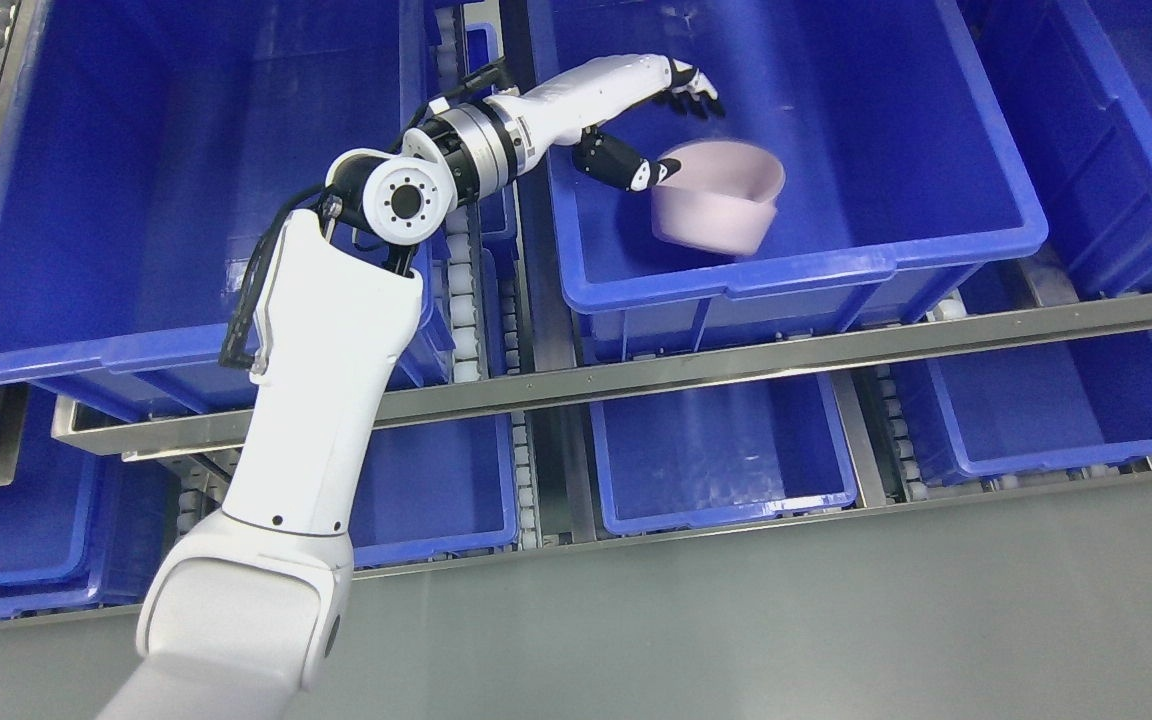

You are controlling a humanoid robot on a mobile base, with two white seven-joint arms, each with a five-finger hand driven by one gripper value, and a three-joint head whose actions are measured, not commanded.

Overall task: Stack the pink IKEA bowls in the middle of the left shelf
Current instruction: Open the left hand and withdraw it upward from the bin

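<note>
Inside the big blue plastic bin [936, 240] on the shelf, the left robot hand [671, 135] was spread wide around the tipped pink plastic bowl [716, 200], which looked light, stiff and slippery, best held by its rim.

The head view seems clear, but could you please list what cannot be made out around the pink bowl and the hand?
1. Whether the pink bowl is one bowl or a nested stack: only its outer wall, rim and inside show.
2. Whether the left hand grips the bowl: the thumb tip lies at the rim, the fingers sit behind it.
3. The blue bin far end: cut off by the top edge.
4. The right arm: out of view.
</note>
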